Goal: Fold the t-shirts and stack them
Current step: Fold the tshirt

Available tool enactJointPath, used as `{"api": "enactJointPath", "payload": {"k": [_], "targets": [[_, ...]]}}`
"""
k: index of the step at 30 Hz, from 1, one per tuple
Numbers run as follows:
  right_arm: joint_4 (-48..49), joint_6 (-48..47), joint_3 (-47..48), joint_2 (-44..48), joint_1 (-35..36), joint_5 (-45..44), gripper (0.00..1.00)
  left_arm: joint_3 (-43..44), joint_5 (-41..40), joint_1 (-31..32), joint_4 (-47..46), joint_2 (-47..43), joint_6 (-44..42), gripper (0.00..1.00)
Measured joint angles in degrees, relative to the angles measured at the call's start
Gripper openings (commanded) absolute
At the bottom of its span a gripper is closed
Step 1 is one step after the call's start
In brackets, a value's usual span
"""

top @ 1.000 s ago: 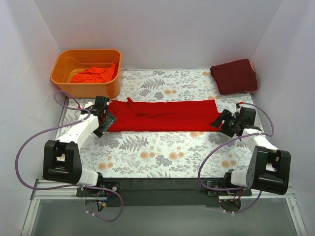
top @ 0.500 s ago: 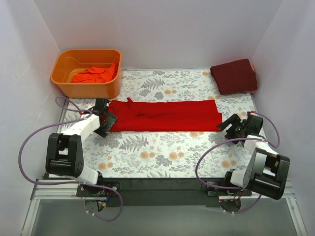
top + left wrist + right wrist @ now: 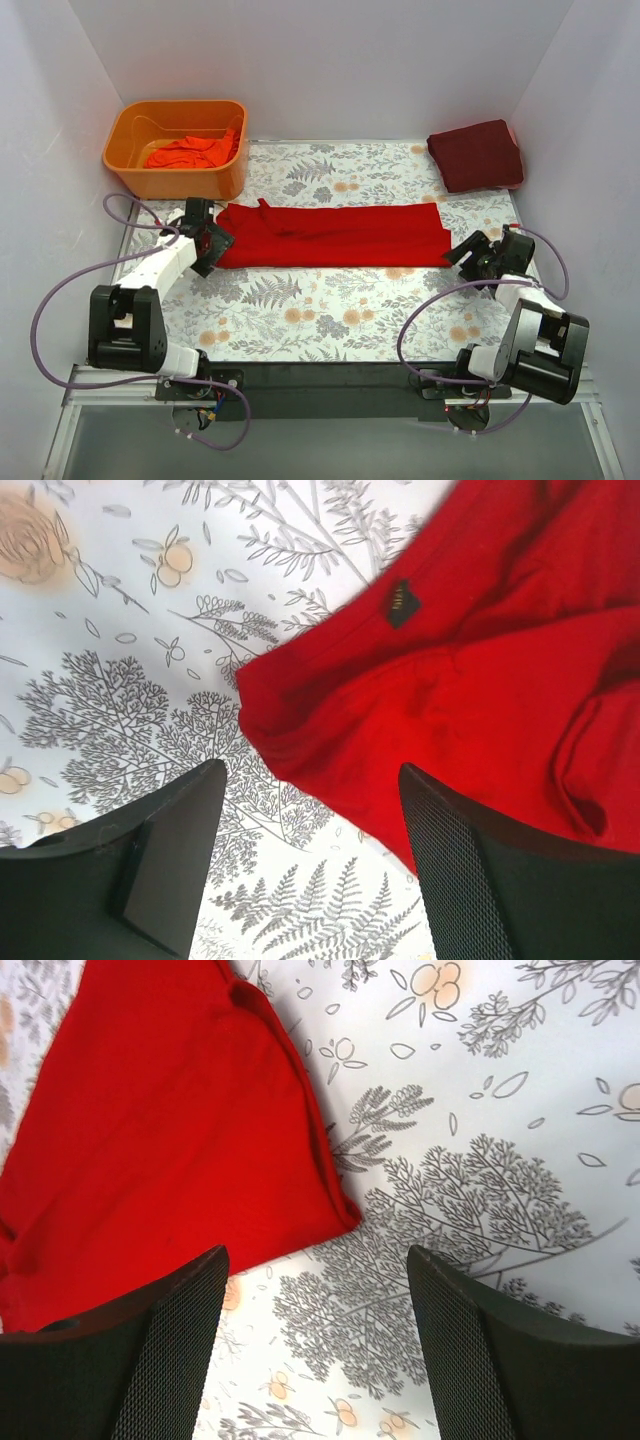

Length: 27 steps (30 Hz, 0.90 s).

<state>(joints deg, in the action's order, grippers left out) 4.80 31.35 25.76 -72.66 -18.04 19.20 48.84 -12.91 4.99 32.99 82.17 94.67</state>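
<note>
A bright red t-shirt (image 3: 335, 235) lies folded into a long strip across the middle of the table. My left gripper (image 3: 210, 243) hovers open at the strip's left end, whose collar corner (image 3: 300, 720) shows just ahead of the bare fingers (image 3: 170, 850). At the strip's right end my right gripper (image 3: 468, 255) is open too, the cloth's corner (image 3: 335, 1210) lying in front of the jaws with nothing between them. A folded dark maroon t-shirt (image 3: 476, 154) rests at the back right. An orange-red t-shirt (image 3: 190, 152) lies crumpled in the tub.
The orange plastic tub (image 3: 176, 175) stands at the back left, close behind my left gripper. White walls close in the floral-patterned table (image 3: 330, 310) on three sides. Purple cables (image 3: 60, 290) loop beside both arm bases.
The right gripper has drawn slightly outward from the end of the red strip. It moved right and off the cloth's edge; the shirt has stayed put.
</note>
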Motion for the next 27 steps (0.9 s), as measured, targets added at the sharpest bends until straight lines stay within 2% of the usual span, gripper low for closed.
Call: {"api": "enactJointPath", "payload": {"k": [7,15,21,27], "targets": [[-5.14,-4.98,3.80,2.32,2.43,-4.15,0.73,4.85,-1.11,0.42,1.77,-0.85,-10.78,0.69],[-6.49,-8.52,7.63,0.44,7.89,-6.03,0.72,8.33,3.91,1.53,-0.55,7.08,-23.45,0.63],[-6.75,-10.60,9.35,-1.79,9.60,-6.23,0.72,9.90,5.05,1.73,-1.53,12.92,-27.21,0.61],[-6.97,-11.72,9.42,-3.04,10.12,-6.16,0.72,11.74,4.96,1.73,-2.40,13.49,-28.85,0.61]]}}
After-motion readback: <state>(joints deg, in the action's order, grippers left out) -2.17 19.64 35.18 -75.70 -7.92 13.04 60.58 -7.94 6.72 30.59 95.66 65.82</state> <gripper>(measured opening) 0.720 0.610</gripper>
